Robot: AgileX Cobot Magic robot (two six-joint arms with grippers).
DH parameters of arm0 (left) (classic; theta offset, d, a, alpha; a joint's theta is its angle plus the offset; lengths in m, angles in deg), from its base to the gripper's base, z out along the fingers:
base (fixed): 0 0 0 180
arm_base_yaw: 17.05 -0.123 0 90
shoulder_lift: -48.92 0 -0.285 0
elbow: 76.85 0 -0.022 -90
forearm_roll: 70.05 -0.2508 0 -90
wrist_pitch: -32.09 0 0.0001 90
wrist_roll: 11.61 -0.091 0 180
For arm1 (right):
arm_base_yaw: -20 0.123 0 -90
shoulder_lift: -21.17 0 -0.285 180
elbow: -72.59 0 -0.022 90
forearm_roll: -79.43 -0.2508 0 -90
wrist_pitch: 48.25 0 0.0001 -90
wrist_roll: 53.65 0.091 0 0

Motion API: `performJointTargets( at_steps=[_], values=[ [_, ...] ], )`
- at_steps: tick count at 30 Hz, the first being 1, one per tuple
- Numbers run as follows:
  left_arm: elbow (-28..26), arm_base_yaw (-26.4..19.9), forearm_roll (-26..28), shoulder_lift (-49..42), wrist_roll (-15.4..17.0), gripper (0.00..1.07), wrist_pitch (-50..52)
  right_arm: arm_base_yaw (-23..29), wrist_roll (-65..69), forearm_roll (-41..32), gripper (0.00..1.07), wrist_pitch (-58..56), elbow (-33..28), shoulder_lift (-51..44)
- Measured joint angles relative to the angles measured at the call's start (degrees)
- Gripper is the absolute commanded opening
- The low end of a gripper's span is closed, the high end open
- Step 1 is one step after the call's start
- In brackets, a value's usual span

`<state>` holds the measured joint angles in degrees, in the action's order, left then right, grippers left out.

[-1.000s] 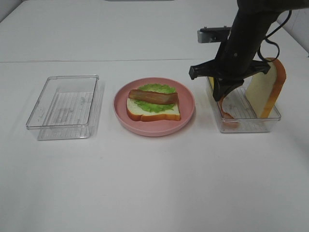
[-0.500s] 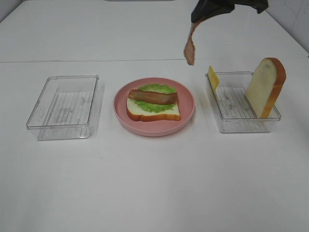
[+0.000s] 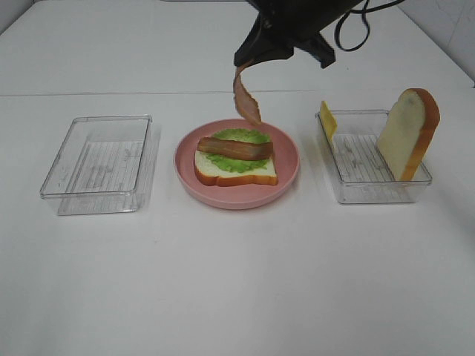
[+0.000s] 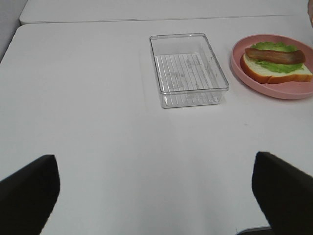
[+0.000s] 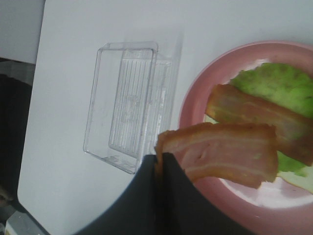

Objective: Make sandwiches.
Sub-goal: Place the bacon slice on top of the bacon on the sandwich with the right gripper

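On the pink plate [image 3: 286, 167] lies a bread slice [image 3: 223, 172] with a lettuce leaf [image 3: 241, 136] and one bacon strip [image 3: 235, 148] on top. My right gripper [image 3: 249, 61] is shut on a second bacon strip [image 3: 246, 96], which hangs above the plate's far side; it also shows in the right wrist view [image 5: 225, 152]. The second bread slice [image 3: 407, 133] and the yellow cheese [image 3: 327, 121] lean upright in the right clear box [image 3: 371, 191]. My left gripper's fingers [image 4: 27, 188] are wide apart and empty, high over the table, near the left clear box [image 4: 188, 68].
An empty clear box [image 3: 96, 163] sits left of the plate. The table's back seam [image 3: 111, 93] runs behind all three containers. The right arm and its cable [image 3: 349, 18] hang above the plate's far right.
The right gripper lifted the bacon strip out of the right box, then carried it left until it hangs over the plate. The left arm has not visibly moved.
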<state>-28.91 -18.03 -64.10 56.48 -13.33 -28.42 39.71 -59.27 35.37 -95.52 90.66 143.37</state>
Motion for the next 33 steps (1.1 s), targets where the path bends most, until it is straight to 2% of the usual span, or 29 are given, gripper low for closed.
performJointTargets(
  at_steps=[2,8,20,25,26,28,30,33],
  values=[
    [0.0,0.0,0.0,0.0,0.0,0.99,0.0,1.8,-2.0,-1.9,0.00,-0.5,1.8,3.5],
    [0.0,0.0,0.0,0.0,0.0,0.99,0.0,2.2,-2.3,-3.5,0.00,-1.5,5.2,9.4],
    [0.0,0.0,0.0,0.0,0.0,0.99,0.0,4.6,-4.0,-6.5,0.00,-3.2,10.3,14.4],
    [0.0,0.0,0.0,0.0,0.0,0.99,0.0,4.6,-3.7,-2.1,0.00,-3.1,10.3,15.5],
    [0.0,0.0,0.1,0.0,0.0,0.99,0.0,4.4,-2.6,2.5,0.00,-3.1,10.3,16.0],
    [0.0,0.0,0.1,0.0,0.0,0.99,0.0,4.2,-1.5,5.3,0.00,-2.9,10.3,16.3],
    [0.0,0.0,0.1,0.0,0.0,0.99,0.0,3.0,2.1,11.7,0.00,-2.7,10.3,16.4],
    [0.0,0.0,0.1,0.0,0.0,0.99,0.0,1.8,4.0,13.9,0.00,-2.7,10.3,16.3]
  ],
)
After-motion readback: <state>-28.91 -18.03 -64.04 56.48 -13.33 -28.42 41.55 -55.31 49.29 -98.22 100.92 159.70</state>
